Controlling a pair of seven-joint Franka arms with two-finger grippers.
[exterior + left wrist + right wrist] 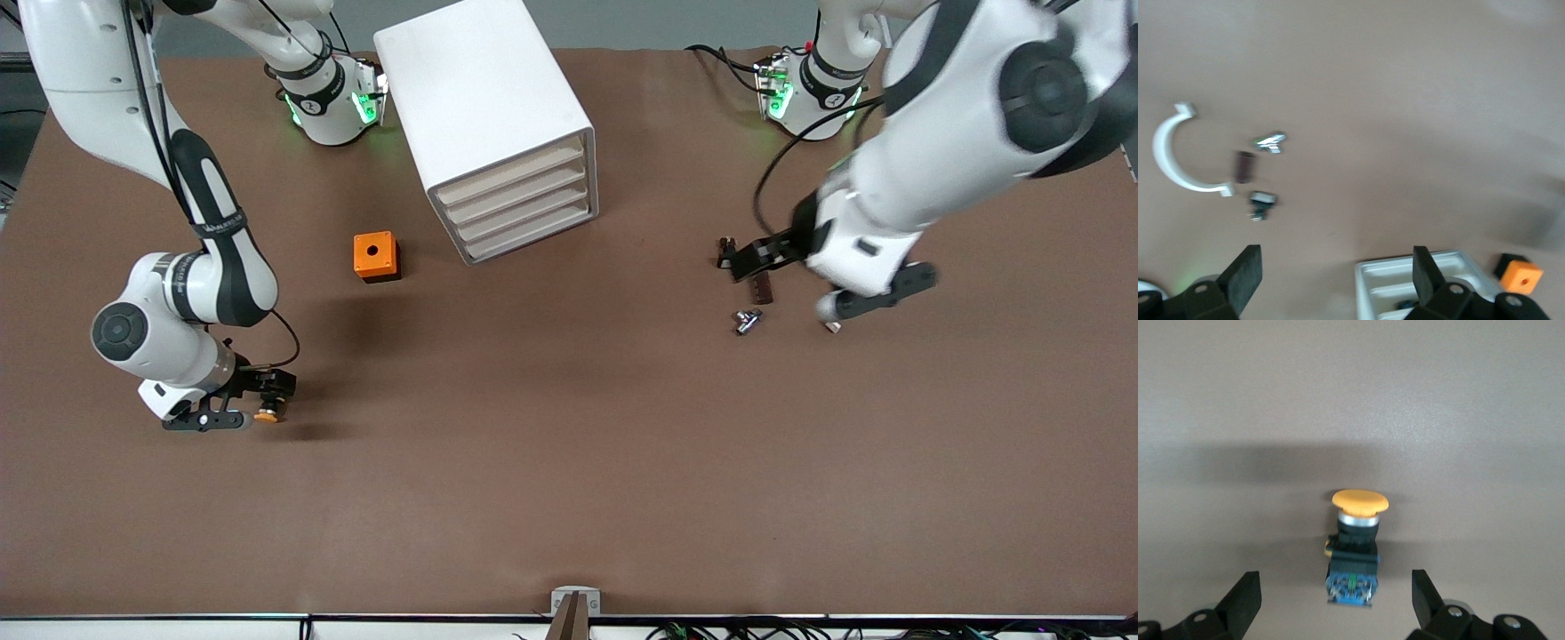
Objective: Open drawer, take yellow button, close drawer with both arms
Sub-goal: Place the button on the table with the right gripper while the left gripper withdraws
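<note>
Nearest the front camera, the right gripper (pixel 258 411) sits low at the right arm's end of the table (pixel 569 498). Its fingers are spread wide, with the button (pixel 1355 543) lying loose between them, touching neither. Farther back is the orange cube (pixel 376 256). The left gripper (pixel 1331 277) is also wide open and empty, above some small parts (pixel 748 320). Farthest is the cabinet (pixel 484 107), whose top drawer (pixel 513 171) looks shut, I think.

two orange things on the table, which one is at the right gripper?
The button, small with a round orange cap: it sits between the open fingers of the right gripper. The orange cube with the black hole stands apart, beside the cabinet.
</note>
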